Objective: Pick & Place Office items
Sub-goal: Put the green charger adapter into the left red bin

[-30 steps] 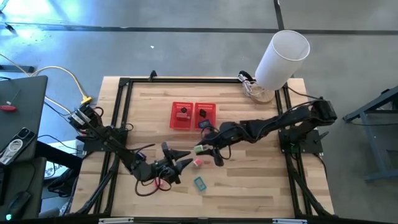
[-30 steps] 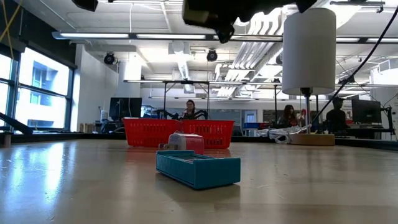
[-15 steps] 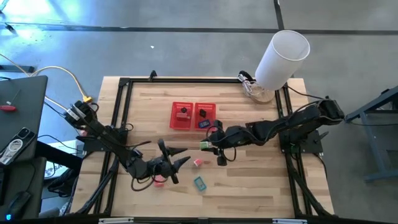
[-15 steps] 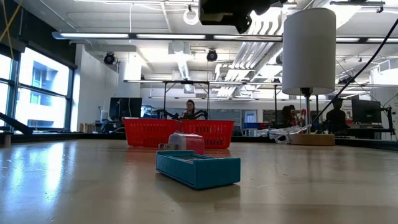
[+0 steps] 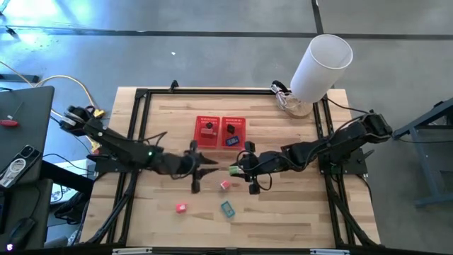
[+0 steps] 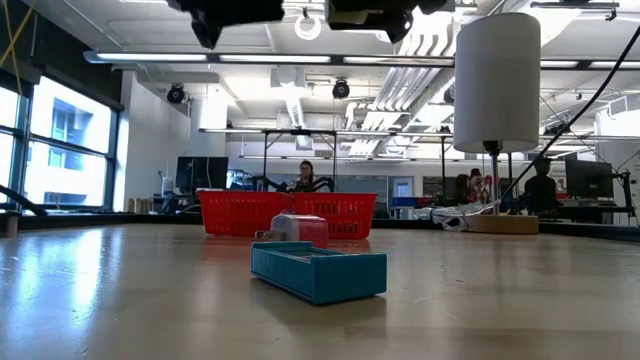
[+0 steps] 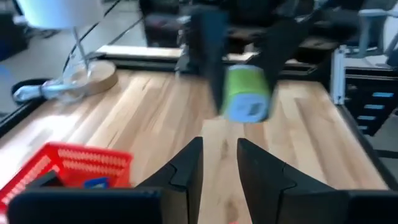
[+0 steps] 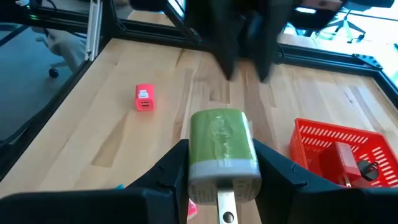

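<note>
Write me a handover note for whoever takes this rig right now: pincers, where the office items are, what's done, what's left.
Right pincer: shut on the green item, held above the table near the red basket.
Left pincer: holds nothing, fingers a narrow gap apart, hovering left of the right one, pointing at it.
Done: black item in the basket's left compartment; dark blue item in the right one.
Left: green item to go in; red-pink item, pale pink item and teal item lie on the table.
</note>
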